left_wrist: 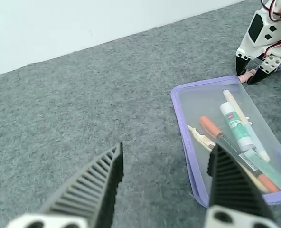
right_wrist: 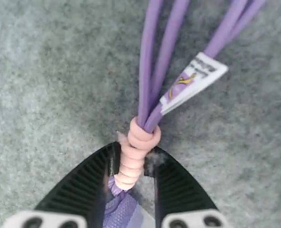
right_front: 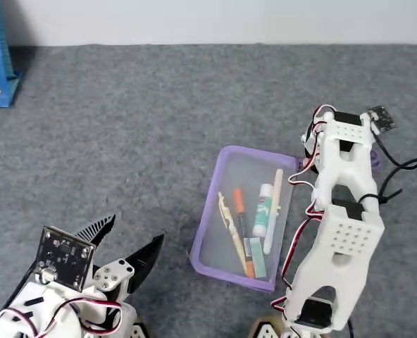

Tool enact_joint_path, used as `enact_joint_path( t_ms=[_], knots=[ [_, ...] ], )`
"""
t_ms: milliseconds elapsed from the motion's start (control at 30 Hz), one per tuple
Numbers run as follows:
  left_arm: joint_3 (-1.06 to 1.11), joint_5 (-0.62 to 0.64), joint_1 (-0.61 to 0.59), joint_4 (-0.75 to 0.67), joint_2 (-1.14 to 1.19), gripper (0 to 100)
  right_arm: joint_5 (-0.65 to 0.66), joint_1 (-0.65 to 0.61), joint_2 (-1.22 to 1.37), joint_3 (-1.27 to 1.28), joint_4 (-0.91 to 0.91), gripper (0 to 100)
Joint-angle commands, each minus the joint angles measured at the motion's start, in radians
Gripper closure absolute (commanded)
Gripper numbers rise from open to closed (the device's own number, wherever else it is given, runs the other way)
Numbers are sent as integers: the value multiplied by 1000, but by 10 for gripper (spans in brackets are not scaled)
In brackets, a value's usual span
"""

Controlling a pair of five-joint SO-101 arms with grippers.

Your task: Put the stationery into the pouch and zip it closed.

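Left gripper (right_front: 134,231) (left_wrist: 168,149) sits at the near left of the grey felt (right_front: 124,127), fingers spread wide with nothing between them; the pouch (right_front: 247,172) (left_wrist: 197,102) is well apart to its right. I see the pouch lying flat, with an orange marker (right_front: 239,204), a glue stick (right_front: 263,210) and a white pen (right_front: 273,211) inside. At its far right corner the right gripper (right_front: 308,163) (right_wrist: 133,154) is pinched on the pink coiled pull (right_wrist: 131,161), which is tied to purple cords (right_wrist: 154,71).
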Motion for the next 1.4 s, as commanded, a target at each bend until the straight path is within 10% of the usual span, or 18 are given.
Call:
enact_joint_path(
  t_ms=[0, 1367],
  knots=[
    [-4, 8, -5, -15, -3, 721, 66, -5, -122, -35, 47, 991],
    [-266, -8, 2, 72, -3, 674, 873, -671, -1448, -31, 495, 991]
  ],
)
